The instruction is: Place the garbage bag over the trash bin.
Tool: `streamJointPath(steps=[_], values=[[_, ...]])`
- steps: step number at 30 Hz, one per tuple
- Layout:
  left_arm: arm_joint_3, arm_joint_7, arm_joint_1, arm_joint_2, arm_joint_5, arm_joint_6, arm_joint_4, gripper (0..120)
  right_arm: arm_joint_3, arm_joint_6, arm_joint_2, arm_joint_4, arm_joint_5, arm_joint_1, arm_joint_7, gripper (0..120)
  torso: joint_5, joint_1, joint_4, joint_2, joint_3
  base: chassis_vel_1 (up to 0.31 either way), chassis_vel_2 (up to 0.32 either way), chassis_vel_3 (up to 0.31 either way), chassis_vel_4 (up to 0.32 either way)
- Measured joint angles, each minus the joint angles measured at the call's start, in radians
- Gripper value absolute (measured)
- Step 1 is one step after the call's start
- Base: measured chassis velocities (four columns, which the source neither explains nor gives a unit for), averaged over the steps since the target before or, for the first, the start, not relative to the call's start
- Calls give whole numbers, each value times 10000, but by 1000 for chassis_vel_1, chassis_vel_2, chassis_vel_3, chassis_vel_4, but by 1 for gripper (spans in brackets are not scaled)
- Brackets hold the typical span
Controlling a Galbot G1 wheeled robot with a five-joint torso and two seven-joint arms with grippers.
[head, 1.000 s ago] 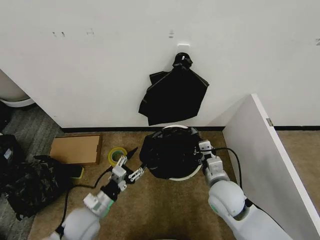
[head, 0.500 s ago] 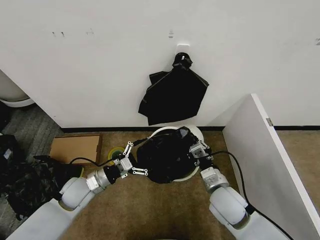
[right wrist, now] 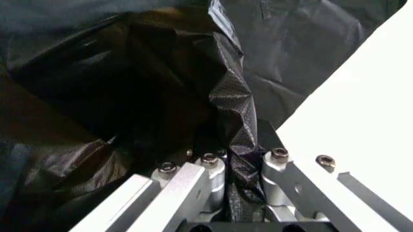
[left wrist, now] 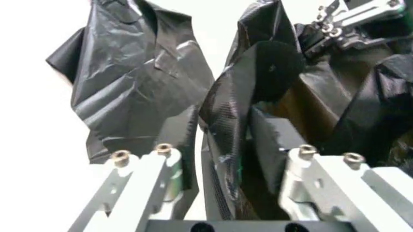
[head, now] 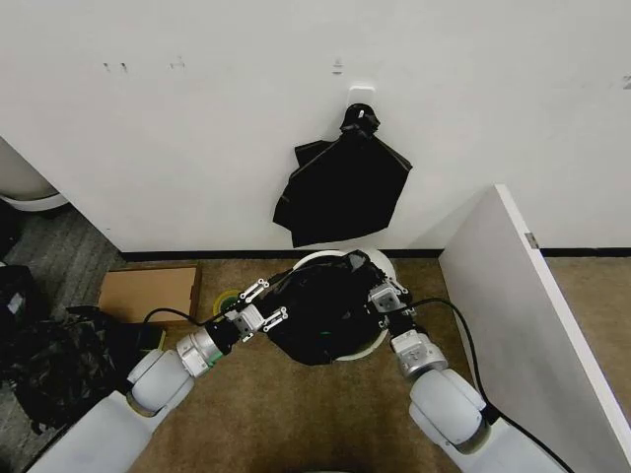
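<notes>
Across the top half of the head view runs a white wall [head: 197, 118], with a white panel [head: 513, 296] slanting down the right side and brown carpet [head: 296, 414] below. At lower centre sits the bin [head: 380, 264], its pale rim showing at the top and lower right, against the wall's foot. The bag [head: 320, 315] is bunched over the bin's mouth, covering most of it, and its open, crinkled inside shows in the right wrist view. Above it, at upper centre, a black caped figure with a helmeted head hangs on the wall. At left centre lies a cardboard box [head: 148, 293], with a crinkled black plastic bag at lower left and a yellow tape roll [head: 229, 298] between box and bin. The left gripper [head: 264, 304] reaches in from the lower left to the bag's left edge, its jaws partly open and closing with a fold of bag between them, as the left wrist view shows. The right gripper [head: 380, 296] is at the bag's right edge, jaws narrow and pinching a fold of the plastic.
</notes>
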Motion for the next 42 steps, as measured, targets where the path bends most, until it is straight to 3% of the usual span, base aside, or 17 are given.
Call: streamJointPath(steps=[8, 10, 16, 22, 31, 37, 42], values=[[104, -335, 143, -17, -1494, 602, -109, 0, -17, 54, -28, 81, 33, -50, -194, 3, 0, 0, 0, 0, 0, 0, 0, 0, 0], [107, -459, 151, -25, -1836, 741, -109, 0, -15, 107, -55, 102, 54, -61, -263, 3, 0, 0, 0, 0, 0, 0, 0, 0, 0], [-25, -1265, 118, -72, -4429, 1859, -86, 0, 112, 1318, -295, -65, 174, -78, -1217, 2, 2, 0, 1, 0, 0, 0, 0, 0, 0], [-132, -1514, 74, -129, -5886, 2616, 284, 0, 219, 2094, -475, -141, 1087, -134, -1894, 2, 0, 0, -2, 0, 0, 0, 0, 0, 0], [-122, -1433, 128, -246, -6164, 2666, 729, 0, 284, 2471, -549, 34, 3888, -148, -2435, 2, 0, 0, 0, 0, 0, 0, 0, 0, 0], [-136, -849, 138, -239, -6488, 2424, 947, 0, 289, 2204, -412, 182, 5815, 0, -2032, 2, -1, 0, 0, 0, -1, 0, 0, 0, 0], [-164, -623, 253, -189, -6888, 2376, 908, 6, 316, 2148, -193, 35, 6244, 145, -1575, 2, -1, 0, 2, 0, -1, 0, 0, 0, 0]])
